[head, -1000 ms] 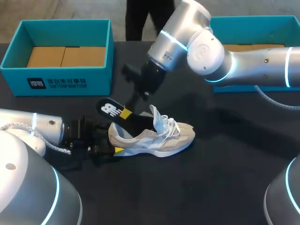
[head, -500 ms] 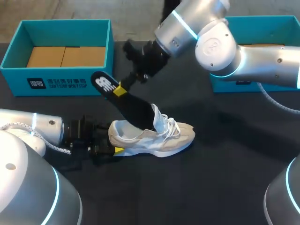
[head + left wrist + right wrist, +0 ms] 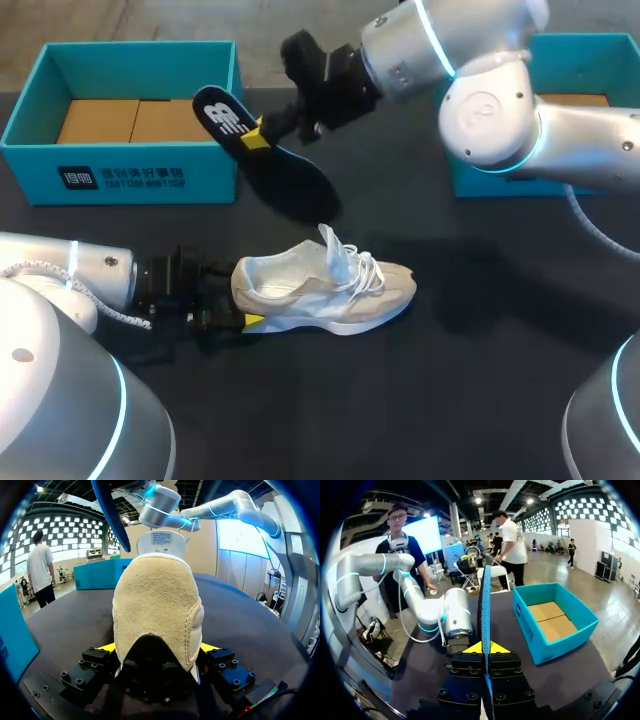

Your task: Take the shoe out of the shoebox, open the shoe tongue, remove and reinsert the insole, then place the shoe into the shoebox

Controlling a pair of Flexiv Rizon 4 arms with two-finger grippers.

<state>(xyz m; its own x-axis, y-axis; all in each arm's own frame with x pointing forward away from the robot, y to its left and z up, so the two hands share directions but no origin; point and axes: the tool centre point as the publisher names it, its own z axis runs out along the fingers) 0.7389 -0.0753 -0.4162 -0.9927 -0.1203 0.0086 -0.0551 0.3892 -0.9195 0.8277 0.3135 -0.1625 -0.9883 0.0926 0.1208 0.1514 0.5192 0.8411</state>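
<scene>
On the table (image 3: 480, 400), left jaws grip the shoe (image 3: 330, 290); above, right jaws clamp the insole (image 3: 287, 182)

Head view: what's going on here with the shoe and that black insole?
The left gripper is shut on the heel of the pale shoe, which rests on the table. The right gripper is shut on the insole, holding it in the air clear of the shoe, near the left-hand shoebox. The insole is out, not yet reinserted.

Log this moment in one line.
left tool: shut on shoe heel | right tool: shut on insole | insole: out of shoe, airborne
</scene>
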